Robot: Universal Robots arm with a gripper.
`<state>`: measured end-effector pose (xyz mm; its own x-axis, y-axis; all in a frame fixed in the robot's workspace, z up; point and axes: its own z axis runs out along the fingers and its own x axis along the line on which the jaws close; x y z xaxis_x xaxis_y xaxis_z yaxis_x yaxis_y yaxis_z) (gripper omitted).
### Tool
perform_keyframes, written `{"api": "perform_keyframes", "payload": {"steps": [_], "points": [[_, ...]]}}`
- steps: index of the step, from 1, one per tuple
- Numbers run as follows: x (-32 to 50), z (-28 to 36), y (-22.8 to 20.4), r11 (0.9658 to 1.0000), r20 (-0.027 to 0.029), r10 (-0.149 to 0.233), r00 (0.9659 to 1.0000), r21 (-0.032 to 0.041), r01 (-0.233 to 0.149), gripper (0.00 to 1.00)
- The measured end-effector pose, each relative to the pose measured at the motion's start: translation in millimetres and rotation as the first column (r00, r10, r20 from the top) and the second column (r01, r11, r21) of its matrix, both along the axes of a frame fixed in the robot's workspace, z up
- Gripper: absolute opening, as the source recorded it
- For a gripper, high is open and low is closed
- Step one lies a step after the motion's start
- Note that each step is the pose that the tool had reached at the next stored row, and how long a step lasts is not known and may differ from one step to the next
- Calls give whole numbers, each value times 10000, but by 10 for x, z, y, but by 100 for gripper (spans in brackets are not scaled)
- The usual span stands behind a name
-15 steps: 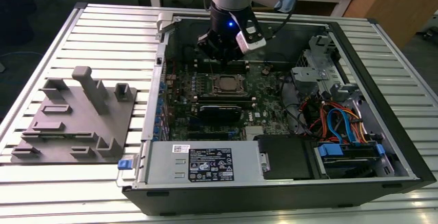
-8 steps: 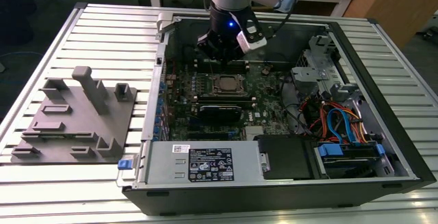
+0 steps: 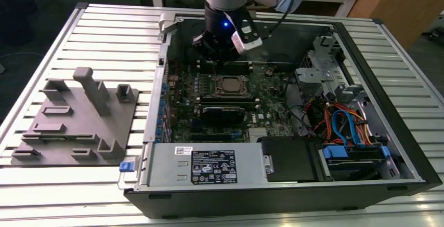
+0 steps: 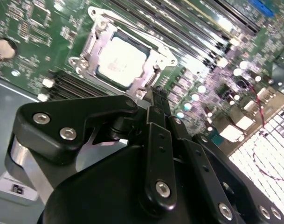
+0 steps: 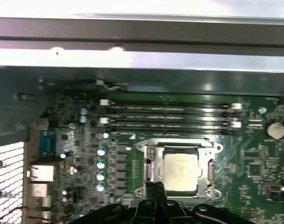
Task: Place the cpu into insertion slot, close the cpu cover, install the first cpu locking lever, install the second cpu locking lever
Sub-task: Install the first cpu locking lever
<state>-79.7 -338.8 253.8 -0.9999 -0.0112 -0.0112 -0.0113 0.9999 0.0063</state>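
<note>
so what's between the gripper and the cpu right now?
Just one silvery side of the cpu cover, as both wrist views show. The gripper sits right at that edge, with the cpu framed inside the cover's window.

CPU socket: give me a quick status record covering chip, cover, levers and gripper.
cpu: lies flat, metal top showing through the cover's window
cover: down, framing the cpu
levers: cannot tell whether they are latched
gripper: shut, tips at the cover's edge; contact cannot be told
motherboard: inside the open case
</note>
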Motion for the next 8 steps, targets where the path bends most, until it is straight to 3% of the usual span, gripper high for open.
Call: {"api": "perform_keyframes", "payload": {"steps": [8], "points": [[-186, 0, 0, 10000, 12, -4, 10000, 4, 4, 11]]}}
